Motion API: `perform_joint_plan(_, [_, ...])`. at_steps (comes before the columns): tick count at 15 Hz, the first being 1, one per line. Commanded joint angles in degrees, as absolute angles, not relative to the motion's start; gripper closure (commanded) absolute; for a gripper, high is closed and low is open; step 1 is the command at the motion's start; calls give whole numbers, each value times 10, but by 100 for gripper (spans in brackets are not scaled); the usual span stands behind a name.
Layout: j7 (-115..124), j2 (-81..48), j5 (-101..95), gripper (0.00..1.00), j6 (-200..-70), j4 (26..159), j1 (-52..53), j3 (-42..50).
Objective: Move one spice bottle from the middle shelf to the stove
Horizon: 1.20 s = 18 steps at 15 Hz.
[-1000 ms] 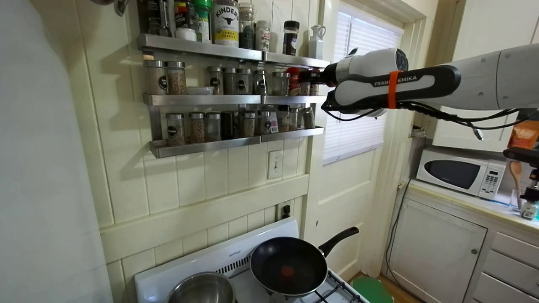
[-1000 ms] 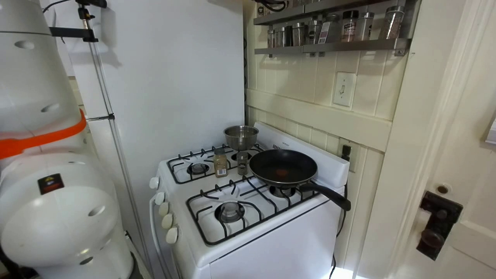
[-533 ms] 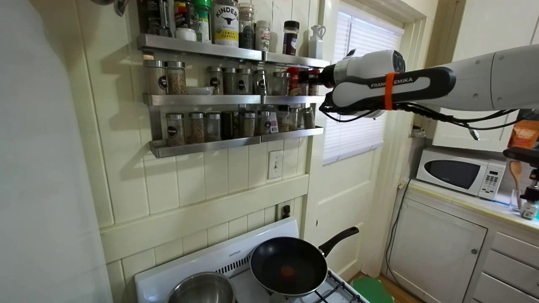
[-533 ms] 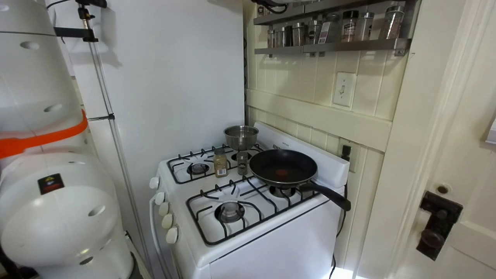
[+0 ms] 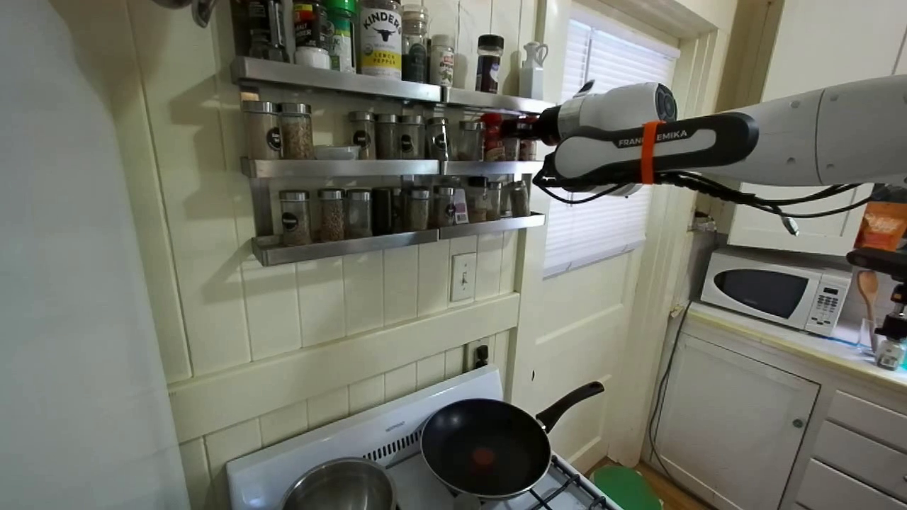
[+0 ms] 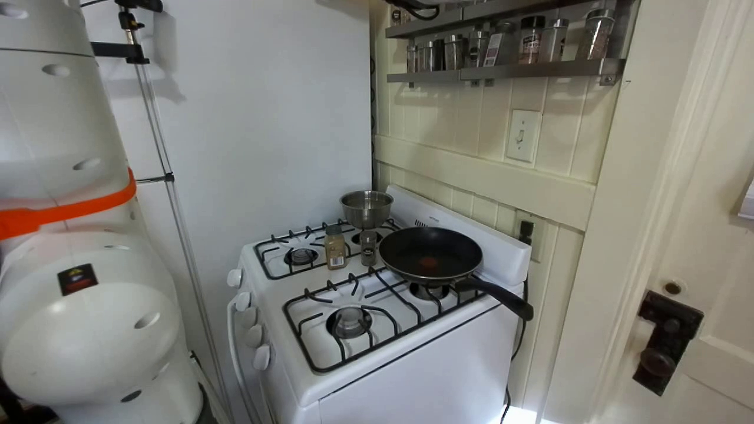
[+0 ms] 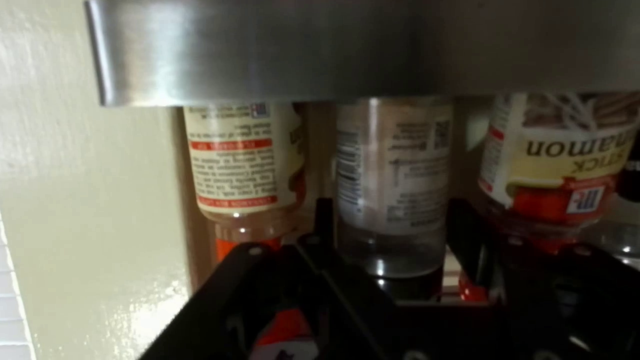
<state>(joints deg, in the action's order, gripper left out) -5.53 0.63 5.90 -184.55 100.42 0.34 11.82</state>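
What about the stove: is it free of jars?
No: in an exterior view, a tan jar and a darker jar stand upright on the stove.

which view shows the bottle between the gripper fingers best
Wrist view: the bottle is large, label facing the camera, though the middle shelf hides its base. An exterior view shows only a small part below the gripper; elsewhere it's out of frame.

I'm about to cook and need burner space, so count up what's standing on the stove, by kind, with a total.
Frying pan: 1
Metal bowl: 1
Spice bottles: 2
Total on the stove: 4
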Motion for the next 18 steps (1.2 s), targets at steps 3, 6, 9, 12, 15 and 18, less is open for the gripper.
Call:
perform_joint_plan(3, [-73, -14, 77, 73, -1857, 986, 6, 117])
perform_joint_plan(6, [-74, -11, 76, 75, -1853, 987, 5, 116])
perform_joint_plan(9, [-75, 4, 67, 75, -1838, 991, 4, 117])
perform_joint_plan(12, [-78, 26, 62, 75, -1838, 1009, 2, 120])
perform_joint_plan(15, [-81, 40, 64, 75, -1837, 1023, 3, 122])
perform_joint_plan(18, [-85, 48, 64, 75, -1831, 1033, 6, 122])
